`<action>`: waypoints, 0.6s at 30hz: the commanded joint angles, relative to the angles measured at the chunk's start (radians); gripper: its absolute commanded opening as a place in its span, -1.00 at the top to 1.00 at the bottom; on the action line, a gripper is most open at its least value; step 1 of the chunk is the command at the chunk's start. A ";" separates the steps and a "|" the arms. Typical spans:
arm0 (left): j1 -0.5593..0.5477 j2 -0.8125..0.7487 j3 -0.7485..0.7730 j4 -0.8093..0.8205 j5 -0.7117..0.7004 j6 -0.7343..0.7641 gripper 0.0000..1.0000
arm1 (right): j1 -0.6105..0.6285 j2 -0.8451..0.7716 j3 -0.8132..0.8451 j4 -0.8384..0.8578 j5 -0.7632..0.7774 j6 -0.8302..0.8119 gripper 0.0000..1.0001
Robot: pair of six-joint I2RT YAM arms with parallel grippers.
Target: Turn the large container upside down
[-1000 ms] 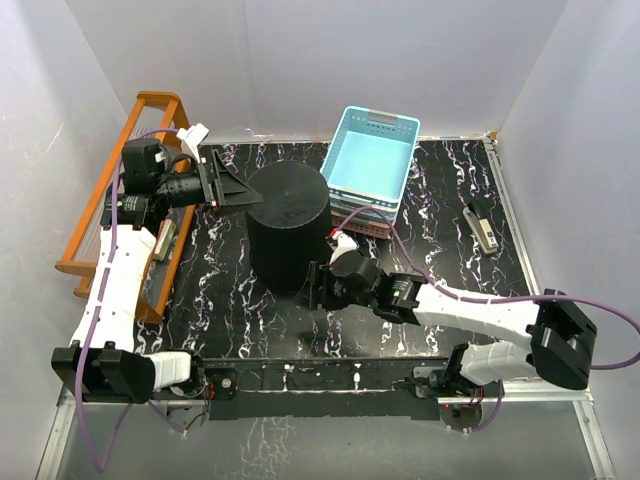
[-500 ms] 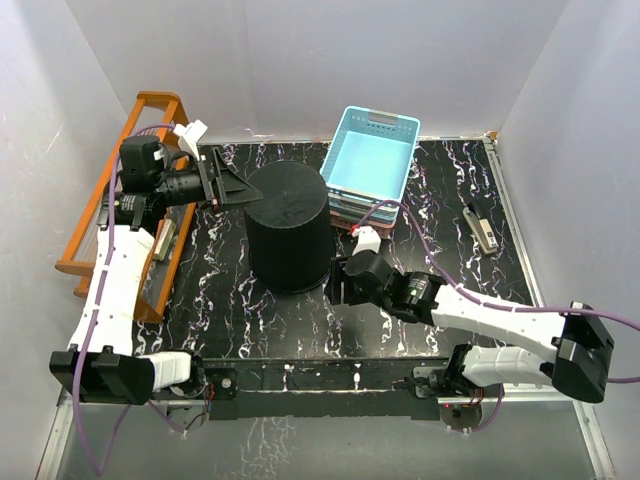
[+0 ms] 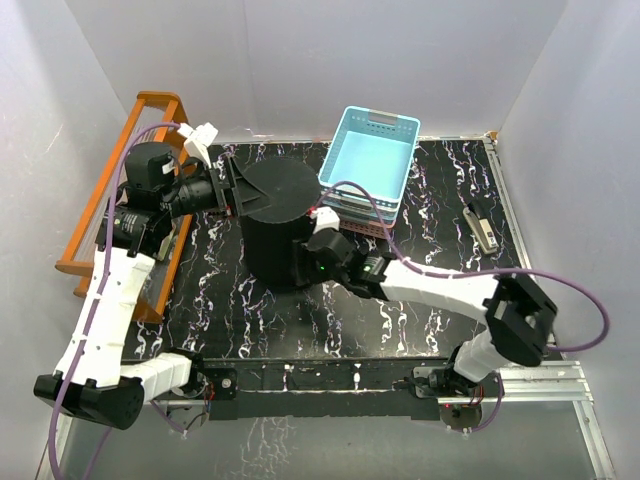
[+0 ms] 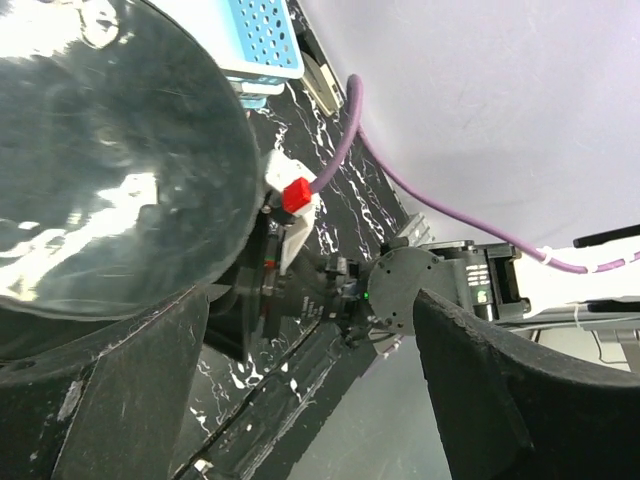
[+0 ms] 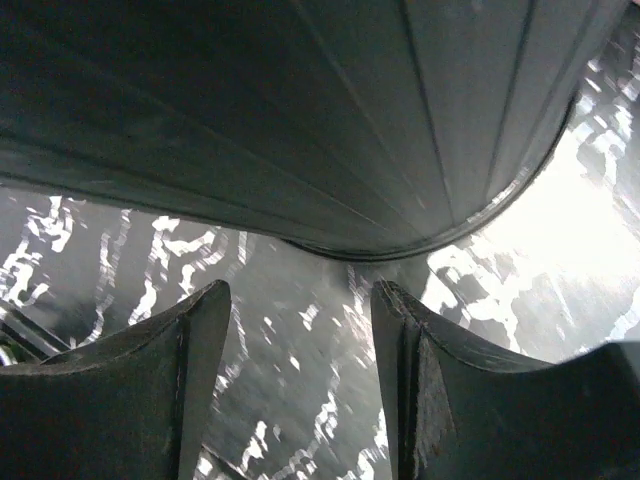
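The large container [image 3: 275, 225] is a tall black ribbed bin standing mouth down on the table, its flat closed base [image 3: 275, 185] facing up. My left gripper [image 3: 238, 190] is open at the left edge of that base, holding nothing. In the left wrist view [image 4: 310, 330] the shiny base [image 4: 100, 170] fills the left side, beside one finger [image 4: 130, 390]. My right gripper [image 3: 300, 262] is open, low against the bin's near right side. In the right wrist view [image 5: 300, 295] the ribbed wall [image 5: 300, 110] and bottom rim sit just beyond the fingertips.
A blue basket [image 3: 368, 160] is stacked on white and pink baskets [image 3: 360, 225] right behind the bin. An orange rack [image 3: 110, 220] stands along the left edge, under my left arm. A small grey object [image 3: 482, 228] lies at the far right.
My right gripper has moved forward, up to the bin's lower side. My left gripper has stayed at the edge of the bin's top. The bin has shifted slightly.
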 commanded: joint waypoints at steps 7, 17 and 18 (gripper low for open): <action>-0.001 -0.034 0.089 -0.113 -0.140 0.030 -0.74 | -0.007 0.369 0.424 0.147 -0.166 -0.103 -0.16; -0.002 0.013 0.087 -0.200 -0.265 0.058 -0.80 | -0.017 -0.034 0.227 -0.002 0.167 -0.248 -0.51; -0.003 0.026 0.093 -0.216 -0.292 0.056 -0.80 | -0.029 -0.081 0.213 -0.030 0.214 -0.266 -0.56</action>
